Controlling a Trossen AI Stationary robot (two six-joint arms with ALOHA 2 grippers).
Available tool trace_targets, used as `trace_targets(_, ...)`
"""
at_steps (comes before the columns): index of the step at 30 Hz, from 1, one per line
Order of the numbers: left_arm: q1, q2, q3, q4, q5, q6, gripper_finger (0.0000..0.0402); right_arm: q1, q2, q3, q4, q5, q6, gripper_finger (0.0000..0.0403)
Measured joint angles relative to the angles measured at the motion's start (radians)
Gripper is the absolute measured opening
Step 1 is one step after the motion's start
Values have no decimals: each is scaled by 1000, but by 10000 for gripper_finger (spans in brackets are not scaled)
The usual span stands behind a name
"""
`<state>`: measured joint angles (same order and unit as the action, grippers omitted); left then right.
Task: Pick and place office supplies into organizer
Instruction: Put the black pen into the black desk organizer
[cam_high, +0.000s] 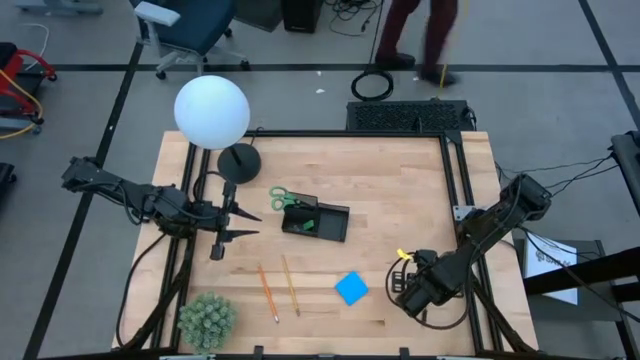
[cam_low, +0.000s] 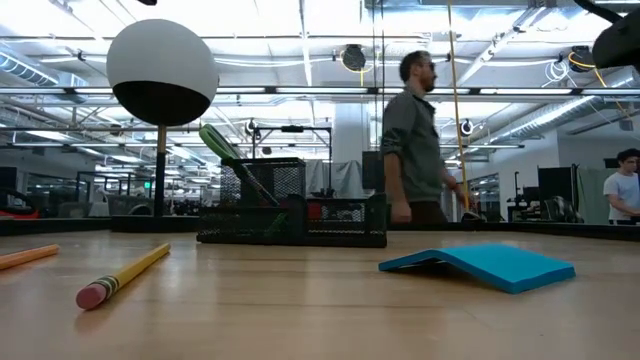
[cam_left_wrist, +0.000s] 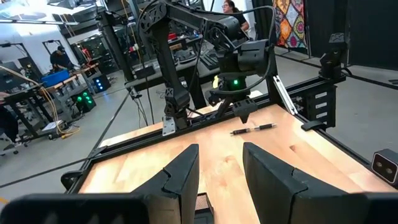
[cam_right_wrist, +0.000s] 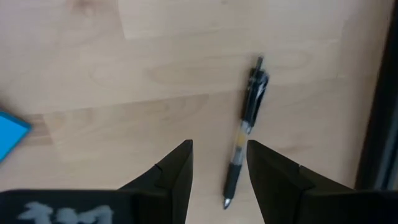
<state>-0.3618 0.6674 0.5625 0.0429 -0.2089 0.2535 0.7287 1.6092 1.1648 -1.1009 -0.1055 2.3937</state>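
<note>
A dark pen (cam_right_wrist: 245, 137) lies flat on the wooden table. My right gripper (cam_right_wrist: 219, 152) hangs open above it, pointing down, one finger on each side of the pen's tip end without touching it. The left wrist view shows the same pen (cam_left_wrist: 252, 129) below the right gripper (cam_left_wrist: 242, 111). The black organizer (cam_high: 318, 220) stands mid-table with the green-handled scissors (cam_high: 285, 198) stuck in it, handles up. Two pencils (cam_high: 278, 288) and a blue pad (cam_high: 351, 288) lie nearer the front edge. My left gripper (cam_high: 240, 220) waits open at the table's left.
A white globe lamp (cam_high: 212, 110) on a round black base (cam_high: 238, 160) stands at the far left. A spiky green plant ball (cam_high: 207, 320) sits at the near left corner. A black rail (cam_right_wrist: 379, 124) runs close beside the pen. A person (cam_low: 415, 140) stands beyond the table.
</note>
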Motion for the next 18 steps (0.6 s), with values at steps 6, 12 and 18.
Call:
trace_targets(6, 0, 0, 0, 0, 0, 0, 131, 6, -17, 0, -33, -3, 0, 139)
trace_targets(12, 0, 0, 0, -1, 0, 0, 131, 6, -17, 0, -37, -4, 0, 139)
trace_targets(18, 0, 0, 0, -9, 0, -4, 131, 20, -18, -4, -42, -7, 2, 139)
